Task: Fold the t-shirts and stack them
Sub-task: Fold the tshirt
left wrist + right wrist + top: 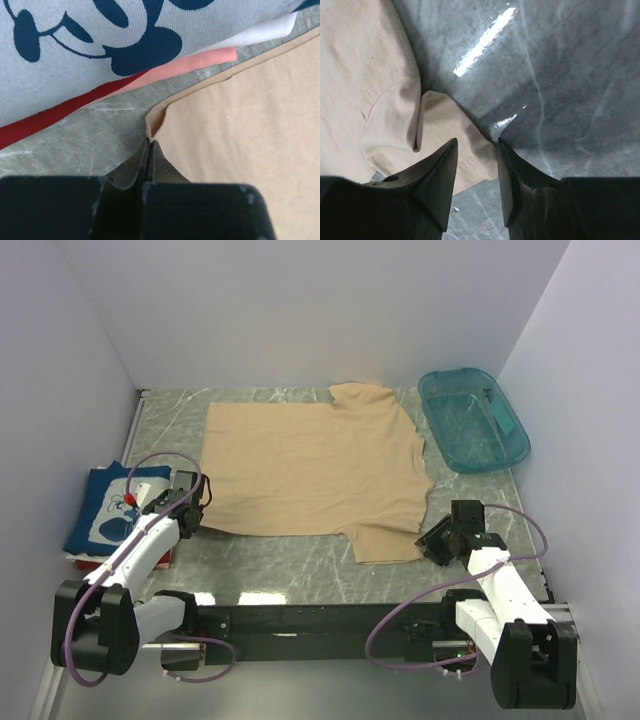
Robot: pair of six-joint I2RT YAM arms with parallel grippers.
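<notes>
The tan t-shirt (310, 470) lies spread flat in the middle of the marble table (290, 562). My left gripper (192, 502) is at the shirt's near left corner; in the left wrist view the gripper (149, 142) is shut, with the curled-up corner of the tan shirt (240, 125) pinched at its tips. My right gripper (437, 540) is at the near right sleeve. In its wrist view it (477, 142) stands open, astride the sleeve's edge (445, 120). The folded navy t-shirt with the mouse print (108, 508) (75, 65) lies on the red t-shirt (40, 120) at the left.
A teal plastic tub (454, 373) stands at the back right corner. White walls close in the table on three sides. The stack of folded shirts is close beside my left arm.
</notes>
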